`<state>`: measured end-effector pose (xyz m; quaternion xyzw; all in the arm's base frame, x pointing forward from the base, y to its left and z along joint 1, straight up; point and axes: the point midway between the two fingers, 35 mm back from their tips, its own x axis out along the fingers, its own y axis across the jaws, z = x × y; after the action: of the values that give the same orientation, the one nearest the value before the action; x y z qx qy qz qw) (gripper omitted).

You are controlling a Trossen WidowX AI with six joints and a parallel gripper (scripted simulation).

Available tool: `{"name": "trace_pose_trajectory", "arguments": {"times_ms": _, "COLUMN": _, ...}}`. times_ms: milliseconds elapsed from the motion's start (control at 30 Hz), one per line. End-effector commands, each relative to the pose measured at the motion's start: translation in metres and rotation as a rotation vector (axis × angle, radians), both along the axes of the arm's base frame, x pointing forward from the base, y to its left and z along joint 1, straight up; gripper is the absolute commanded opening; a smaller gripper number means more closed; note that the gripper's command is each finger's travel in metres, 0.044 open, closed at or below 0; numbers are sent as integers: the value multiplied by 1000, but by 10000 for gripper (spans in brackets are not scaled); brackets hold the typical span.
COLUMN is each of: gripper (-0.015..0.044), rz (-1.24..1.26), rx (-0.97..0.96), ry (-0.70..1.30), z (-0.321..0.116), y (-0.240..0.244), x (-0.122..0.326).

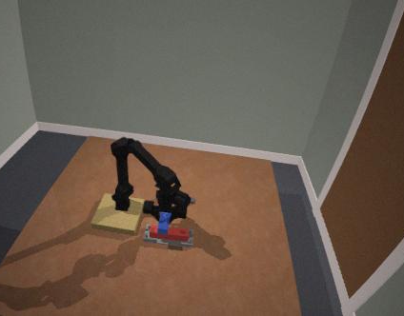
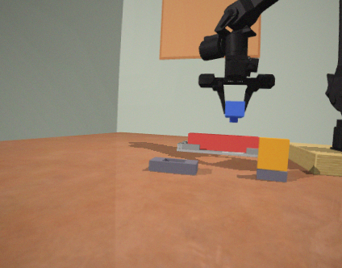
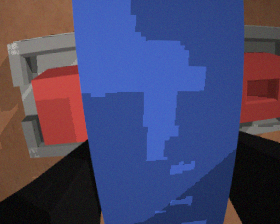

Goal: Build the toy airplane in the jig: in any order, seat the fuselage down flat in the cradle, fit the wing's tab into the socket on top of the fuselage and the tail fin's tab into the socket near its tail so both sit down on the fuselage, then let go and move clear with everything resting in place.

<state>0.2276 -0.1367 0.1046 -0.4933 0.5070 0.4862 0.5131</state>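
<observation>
The red fuselage (image 1: 174,233) (image 2: 223,142) (image 3: 56,112) lies in the grey cradle (image 1: 191,241) (image 2: 191,147) (image 3: 48,43). Its tail socket (image 3: 262,90) shows, open and empty, in the wrist view. My gripper (image 2: 235,110) (image 3: 155,141) is shut on the blue wing (image 1: 164,225) (image 2: 235,106) (image 3: 116,55), above the fuselage. The wing lies crosswise over it, tab (image 2: 234,119) down, with a gap beneath in the exterior view. The wing hides the fuselage's middle and its socket in the wrist view. The orange tail fin (image 2: 273,153) stands upright in a small grey holder (image 2: 272,176).
An empty dark grey holder (image 1: 192,200) (image 2: 174,166) lies on the brown table, nearer the exterior camera than the cradle. The arm's base stands on a pale wooden block (image 1: 116,221) (image 2: 329,163) beside the cradle. The arm hides the fin in the top view.
</observation>
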Motion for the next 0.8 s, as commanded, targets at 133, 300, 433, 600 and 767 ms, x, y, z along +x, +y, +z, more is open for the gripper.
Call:
{"name": "trace_pose_trajectory", "arguments": {"times_ms": 133, "gripper": 195, "rz": 8, "rx": -7, "ry": -3, "z": 1, "y": -1, "x": -1}}
{"name": "trace_pose_trajectory", "arguments": {"times_ms": 300, "gripper": 195, "rz": 8, "rx": -7, "ry": -3, "z": 1, "y": -1, "x": -1}}
{"name": "trace_pose_trajectory", "arguments": {"times_ms": 433, "gripper": 195, "rz": 8, "rx": -7, "ry": -3, "z": 1, "y": -1, "x": -1}}
{"name": "trace_pose_trajectory", "arguments": {"times_ms": 600, "gripper": 195, "rz": 8, "rx": -7, "ry": -3, "z": -1, "y": -3, "x": -1}}
{"name": "trace_pose_trajectory", "arguments": {"times_ms": 767, "gripper": 195, "rz": 8, "rx": -7, "ry": -3, "z": -9, "y": -3, "x": 0}}
